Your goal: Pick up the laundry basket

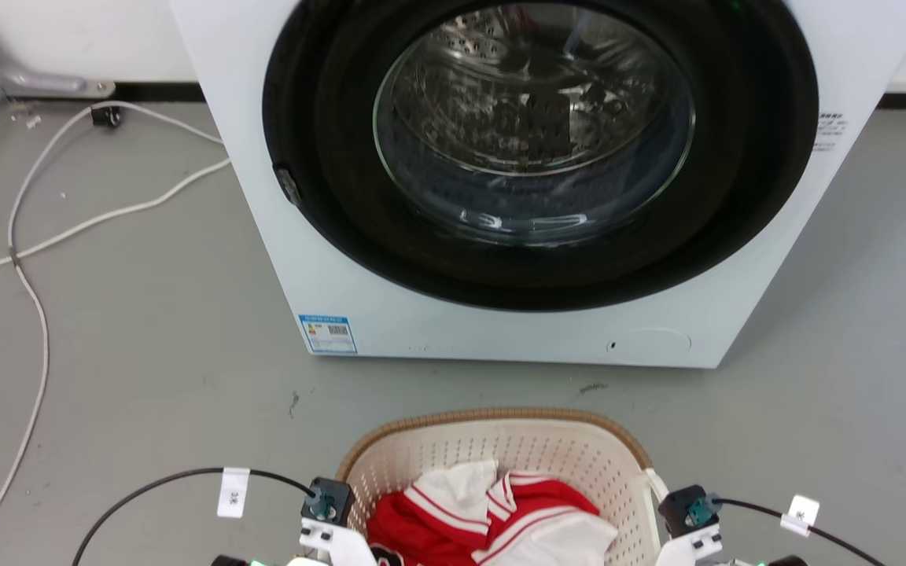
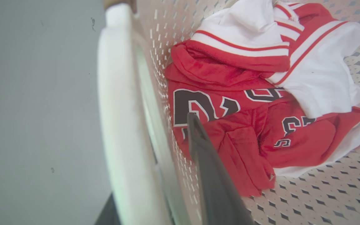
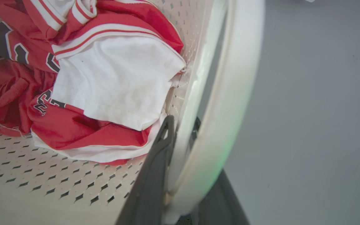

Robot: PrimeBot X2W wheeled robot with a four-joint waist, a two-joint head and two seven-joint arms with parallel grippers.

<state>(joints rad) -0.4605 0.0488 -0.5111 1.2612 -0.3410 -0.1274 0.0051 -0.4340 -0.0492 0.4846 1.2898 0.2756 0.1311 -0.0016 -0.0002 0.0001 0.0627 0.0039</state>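
Fingers [image 2: 211, 175] of the left tool [image 2: 152, 156] are straddling the left loop handle [image 2: 117, 93] of the laundry basket [image 1: 500, 452], one dark finger reaching inside beside the perforated wall, the other outside; whether they are clamping cannot be told. The right tool [image 3: 181, 125] is straddling the right loop handle [image 3: 230, 93] likewise, its inner finger touching the wall, its grip closed on the handle. The basket is sitting on the grey floor [image 1: 146, 354] between both tools, holding red-and-white clothes [image 1: 500, 519], with the washer [image 1: 343, 236] standing just beyond its far side.
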